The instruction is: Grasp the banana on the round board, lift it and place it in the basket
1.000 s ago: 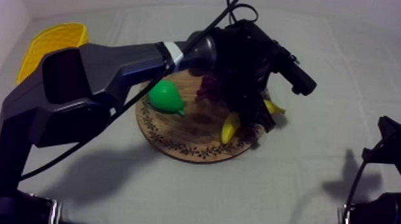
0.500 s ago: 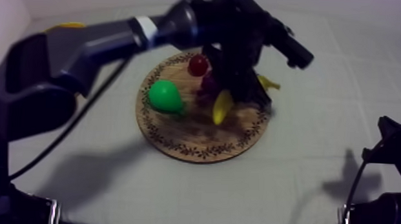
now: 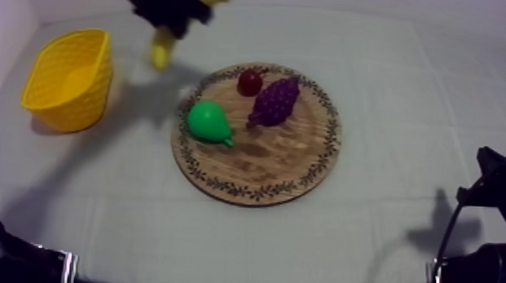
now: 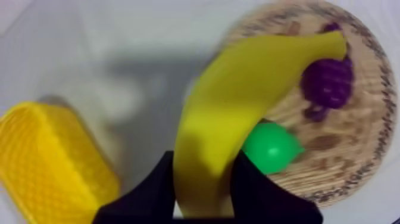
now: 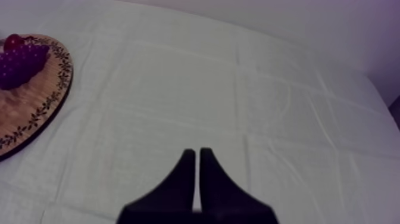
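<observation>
While the left gripper [image 3: 174,13] clamps the curved yellow toy banana [image 3: 160,49] aloft at the frame's upper left, clear of the round wooden board [image 3: 288,165], the yellow lattice basket [image 3: 67,78] lies nearby toward lower left.

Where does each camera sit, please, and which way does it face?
Top view: above the cloth, slanting down on the wooden board, the yellow basket and the left pincer holding the banana; right arm at the lower right edge.
Left wrist view: behind the left pincer, looking down past its fingers gripping the banana, over the cloth between basket and board.
Right wrist view: behind the right pincer, low, facing bare cloth; pincer shut, empty.
Shared: board and bunch of grapes, in all three.
</observation>
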